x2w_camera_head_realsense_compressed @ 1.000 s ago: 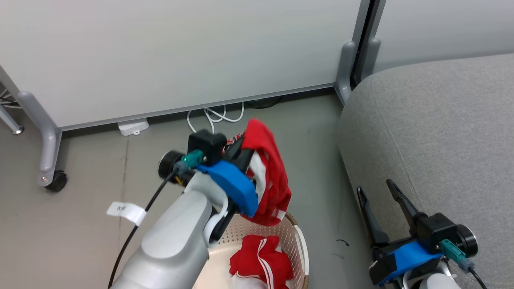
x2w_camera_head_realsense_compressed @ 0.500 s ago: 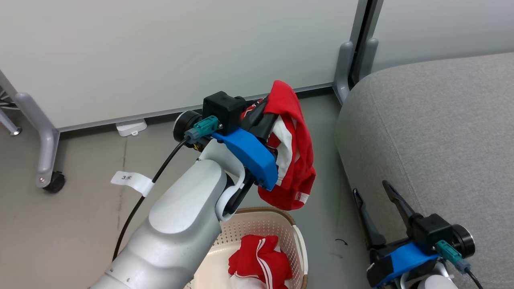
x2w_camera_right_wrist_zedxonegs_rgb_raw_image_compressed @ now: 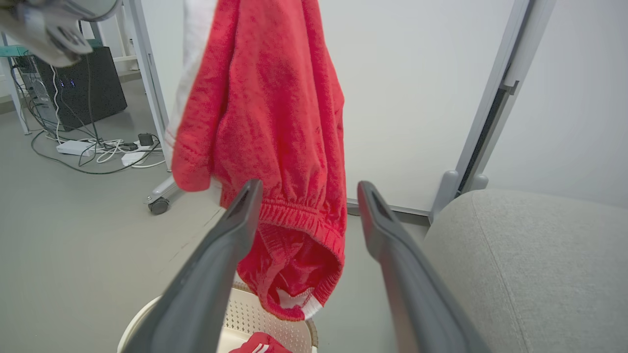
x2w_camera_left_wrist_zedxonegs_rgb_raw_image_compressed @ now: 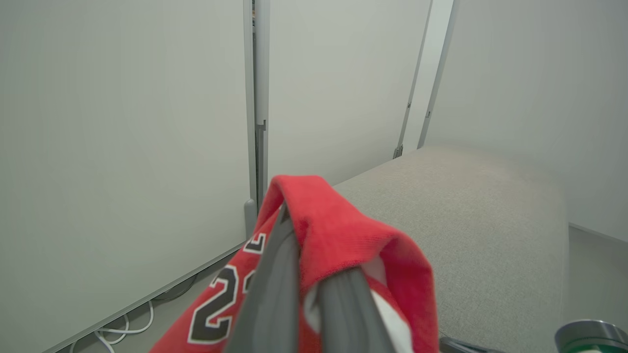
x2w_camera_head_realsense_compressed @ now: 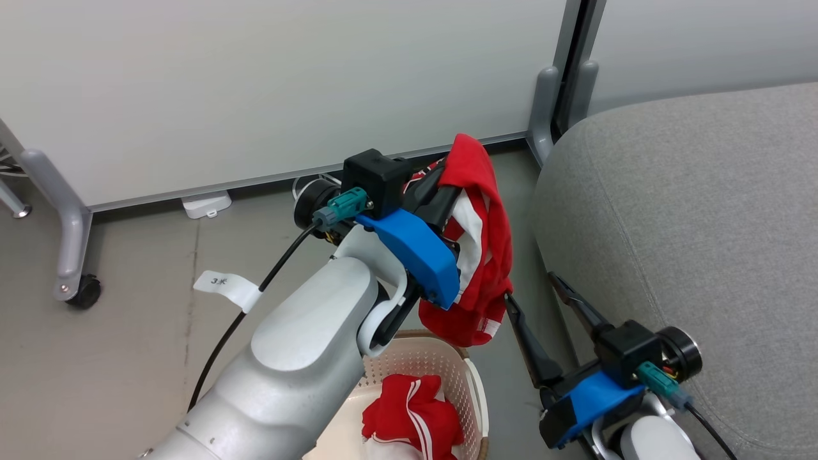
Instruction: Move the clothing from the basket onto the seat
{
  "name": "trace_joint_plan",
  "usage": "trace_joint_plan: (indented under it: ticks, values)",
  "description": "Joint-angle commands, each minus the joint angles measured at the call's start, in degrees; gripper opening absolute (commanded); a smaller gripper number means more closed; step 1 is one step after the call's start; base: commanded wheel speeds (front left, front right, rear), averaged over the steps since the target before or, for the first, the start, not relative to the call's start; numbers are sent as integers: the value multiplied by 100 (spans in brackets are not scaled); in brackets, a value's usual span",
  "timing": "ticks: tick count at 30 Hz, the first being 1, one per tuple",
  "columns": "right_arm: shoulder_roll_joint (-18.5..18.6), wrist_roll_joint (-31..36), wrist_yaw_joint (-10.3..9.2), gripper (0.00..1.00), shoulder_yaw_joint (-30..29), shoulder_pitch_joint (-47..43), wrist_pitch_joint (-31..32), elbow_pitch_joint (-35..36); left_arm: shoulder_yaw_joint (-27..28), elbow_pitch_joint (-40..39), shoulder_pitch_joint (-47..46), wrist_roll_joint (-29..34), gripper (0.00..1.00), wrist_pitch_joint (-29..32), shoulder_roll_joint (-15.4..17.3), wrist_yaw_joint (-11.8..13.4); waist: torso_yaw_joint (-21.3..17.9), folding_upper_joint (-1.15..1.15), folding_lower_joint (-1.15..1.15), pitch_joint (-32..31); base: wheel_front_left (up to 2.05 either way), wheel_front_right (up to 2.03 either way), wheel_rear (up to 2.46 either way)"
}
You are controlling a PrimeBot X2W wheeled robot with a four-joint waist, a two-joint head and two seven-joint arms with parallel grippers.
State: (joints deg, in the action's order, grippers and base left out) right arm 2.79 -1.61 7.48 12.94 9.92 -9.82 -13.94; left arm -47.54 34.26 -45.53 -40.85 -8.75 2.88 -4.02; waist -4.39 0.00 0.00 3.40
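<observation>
Clothing (x2w_camera_left_wrist_zedxonegs_rgb_raw_image_compressed: 333, 230) with black, white-edged "2"

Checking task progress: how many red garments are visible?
2. One garment hangs from the shut left gripper above the basket; another garment lies inside it. More may be hidden underneath.

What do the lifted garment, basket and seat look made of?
The red garment: soft knit or terry-like fabric, fuzzy matte nap, elastic gathered hem. The basket: likely moulded plastic, cream, perforated wall, braided brown rim. The seat: grey woven upholstery, stitched seam.
</observation>
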Motion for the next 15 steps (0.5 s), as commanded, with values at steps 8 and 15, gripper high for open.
trace_joint_plan:
  ticks: [8, 15]
  values:
    - [18, -313, 3, 100, 503, 619, 171, -379, -219, 63, -181, -203, 0, -107, 2, 68, 46, 0, 0, 29, 0, 0, 0]
    - [19, -604, 3, 100, 751, 1060, 235, -835, -395, 108, -237, -373, 0, -155, 2, 104, 105, 0, 0, 30, 0, 0, 0]
